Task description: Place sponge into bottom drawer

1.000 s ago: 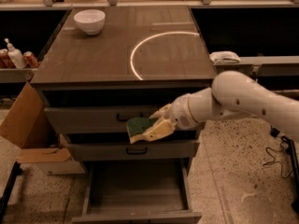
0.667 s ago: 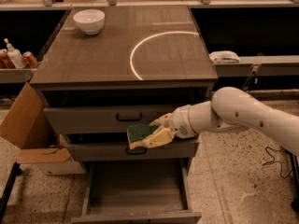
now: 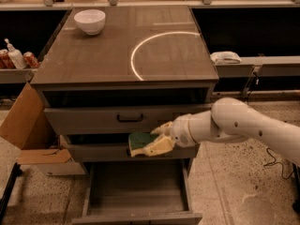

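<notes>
Cabinet front [image 3: 84, 121]: claw [image 3: 144, 143] tight around half-hidden sponge [image 3: 138, 138] above bottom drawer [image 3: 136, 189], edge cropped

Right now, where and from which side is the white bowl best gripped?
Probably its rim, from above: the white bowl stands upright, mouth open, on the cabinet top. The end effector, shut on the sponge, is by the middle drawer.

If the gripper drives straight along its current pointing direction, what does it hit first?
The gripper, holding the sponge, points left along the middle drawer front. Likely it grazes that front; if it runs clear, the cardboard box comes next. Depth unclear.
</notes>
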You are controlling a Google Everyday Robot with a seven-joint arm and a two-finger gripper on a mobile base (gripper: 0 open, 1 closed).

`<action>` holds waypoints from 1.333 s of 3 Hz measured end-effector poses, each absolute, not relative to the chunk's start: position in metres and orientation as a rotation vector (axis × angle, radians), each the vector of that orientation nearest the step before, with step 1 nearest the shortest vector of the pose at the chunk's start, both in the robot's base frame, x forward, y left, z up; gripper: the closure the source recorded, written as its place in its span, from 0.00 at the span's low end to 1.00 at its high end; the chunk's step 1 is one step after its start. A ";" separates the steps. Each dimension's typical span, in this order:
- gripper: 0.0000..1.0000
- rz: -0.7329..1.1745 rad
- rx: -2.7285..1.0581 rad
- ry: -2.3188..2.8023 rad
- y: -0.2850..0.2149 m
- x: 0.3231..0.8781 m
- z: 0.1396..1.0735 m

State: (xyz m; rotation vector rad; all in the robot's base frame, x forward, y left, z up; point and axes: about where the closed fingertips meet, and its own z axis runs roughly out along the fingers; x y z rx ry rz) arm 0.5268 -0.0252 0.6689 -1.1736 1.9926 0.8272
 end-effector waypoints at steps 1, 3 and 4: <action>1.00 0.850 -1.122 2.028 -0.031 0.514 0.639; 1.00 0.883 -1.047 2.059 -0.042 0.504 0.602; 1.00 0.898 -1.027 2.077 -0.047 0.503 0.572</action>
